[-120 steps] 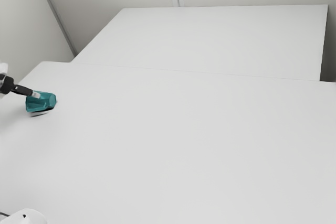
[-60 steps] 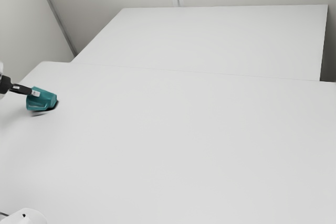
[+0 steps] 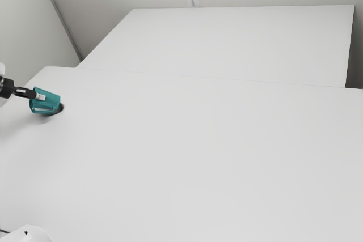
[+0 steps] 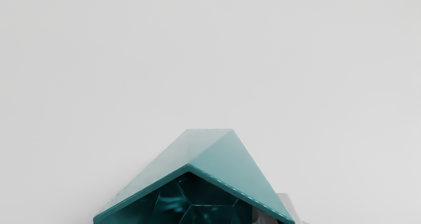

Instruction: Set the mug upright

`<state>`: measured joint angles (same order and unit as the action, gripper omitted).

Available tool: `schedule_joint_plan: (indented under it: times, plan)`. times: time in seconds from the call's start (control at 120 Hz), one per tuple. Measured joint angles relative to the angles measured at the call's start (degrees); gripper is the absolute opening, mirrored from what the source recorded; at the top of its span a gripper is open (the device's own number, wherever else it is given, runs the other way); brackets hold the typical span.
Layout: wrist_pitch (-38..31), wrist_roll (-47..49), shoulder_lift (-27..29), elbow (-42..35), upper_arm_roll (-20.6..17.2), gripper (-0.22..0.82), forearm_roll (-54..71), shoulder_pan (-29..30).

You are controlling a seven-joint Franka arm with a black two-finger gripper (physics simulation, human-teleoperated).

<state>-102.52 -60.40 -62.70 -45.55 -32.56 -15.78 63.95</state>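
mug (image 3: 52,103) lies tilted, clasped by end effector (image 3: 41,97).

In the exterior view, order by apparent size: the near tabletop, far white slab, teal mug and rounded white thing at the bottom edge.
1. Near tabletop
2. Far white slab
3. Teal mug and rounded white thing: too alike to rank

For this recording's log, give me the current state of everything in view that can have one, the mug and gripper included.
Mug: tipped well over, not upright, its open mouth facing the arm's side.
Gripper: shut on the mug's wall, one finger inside the mouth, the other outside.
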Motion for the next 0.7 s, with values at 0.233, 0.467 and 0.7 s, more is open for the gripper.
schedule_joint_plan:
  times: [0.233, 0.467, 0.7]
  plan:
    - [0.1, 0.58, 5.36, -3.47, 0.76, -0.17, -0.03, -0.17]
    - [-0.84, 1.81, 20.5, -15.51, 2.12, -0.18, 2.6, -2.62]
    - [-2.83, 4.82, 33.69, -25.51, 2.37, -0.18, 6.41, -8.88]
